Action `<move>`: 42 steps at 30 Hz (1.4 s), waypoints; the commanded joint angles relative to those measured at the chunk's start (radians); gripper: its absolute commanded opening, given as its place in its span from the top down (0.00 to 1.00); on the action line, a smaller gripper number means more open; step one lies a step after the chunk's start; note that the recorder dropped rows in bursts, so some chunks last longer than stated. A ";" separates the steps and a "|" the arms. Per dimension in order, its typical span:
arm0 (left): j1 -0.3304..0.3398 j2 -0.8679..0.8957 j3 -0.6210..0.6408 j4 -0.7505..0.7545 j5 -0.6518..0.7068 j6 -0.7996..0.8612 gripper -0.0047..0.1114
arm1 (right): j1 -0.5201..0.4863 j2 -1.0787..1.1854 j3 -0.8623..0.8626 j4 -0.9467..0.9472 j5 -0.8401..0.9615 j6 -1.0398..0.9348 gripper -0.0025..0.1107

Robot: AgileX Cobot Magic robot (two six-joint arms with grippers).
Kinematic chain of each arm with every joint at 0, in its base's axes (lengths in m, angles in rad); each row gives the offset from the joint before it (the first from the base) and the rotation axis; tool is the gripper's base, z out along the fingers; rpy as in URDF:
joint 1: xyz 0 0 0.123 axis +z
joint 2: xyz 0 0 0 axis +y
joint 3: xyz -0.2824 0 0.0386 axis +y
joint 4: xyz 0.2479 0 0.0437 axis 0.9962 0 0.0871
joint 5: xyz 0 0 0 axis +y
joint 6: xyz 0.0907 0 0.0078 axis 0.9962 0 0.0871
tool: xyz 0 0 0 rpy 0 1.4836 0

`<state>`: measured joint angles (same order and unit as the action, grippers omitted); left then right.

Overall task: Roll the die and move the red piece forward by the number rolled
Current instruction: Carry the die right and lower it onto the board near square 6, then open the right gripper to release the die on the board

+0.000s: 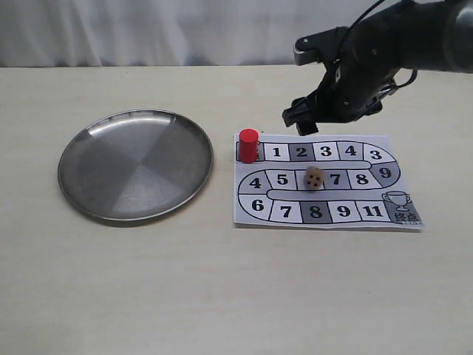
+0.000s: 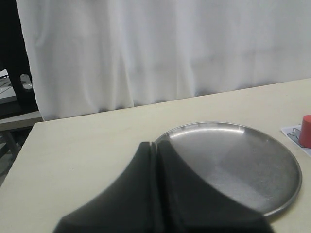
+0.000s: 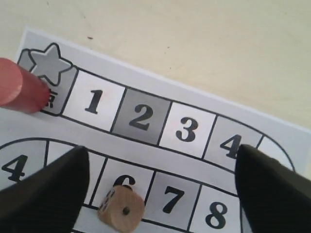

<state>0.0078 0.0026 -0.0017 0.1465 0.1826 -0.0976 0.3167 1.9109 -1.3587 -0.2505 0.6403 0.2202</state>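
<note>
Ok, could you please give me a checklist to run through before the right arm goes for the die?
1. Right gripper open: ok.
2. Die within the gripper's span, on square 6: ok.
3. Red piece upright on the start square, apart from the die: ok.
4. Left gripper shut, off the board: ok.
5. Plate flat beside the board: ok.
6. Die's top number readable: cannot tell.

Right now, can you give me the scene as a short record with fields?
die: on square 6 of the board
red piece: upright on the star square
board: paper sheet, right of the plate in the exterior view
plate: metal, round
left gripper: shut, near the plate
right gripper: open, holding nothing, near the board
</note>
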 commanded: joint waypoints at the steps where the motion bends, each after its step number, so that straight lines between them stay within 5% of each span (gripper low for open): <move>1: -0.008 -0.003 0.002 -0.002 -0.009 -0.001 0.96 | -0.003 -0.076 0.002 -0.027 -0.007 0.002 0.33; 10: -0.008 -0.003 0.002 -0.002 -0.009 -0.001 0.96 | -0.003 -0.167 0.002 -0.027 0.020 0.002 0.48; 20: -0.008 -0.003 0.002 -0.002 -0.009 -0.001 0.96 | -0.003 -0.155 0.028 -0.013 0.164 0.002 0.94; 42: -0.008 -0.003 0.002 -0.002 -0.009 -0.001 0.96 | -0.001 -0.006 0.227 0.316 0.033 -0.239 0.94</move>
<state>0.0078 0.0026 -0.0017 0.1465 0.1826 -0.0976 0.3167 1.8985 -1.1361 0.0523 0.6998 0.0000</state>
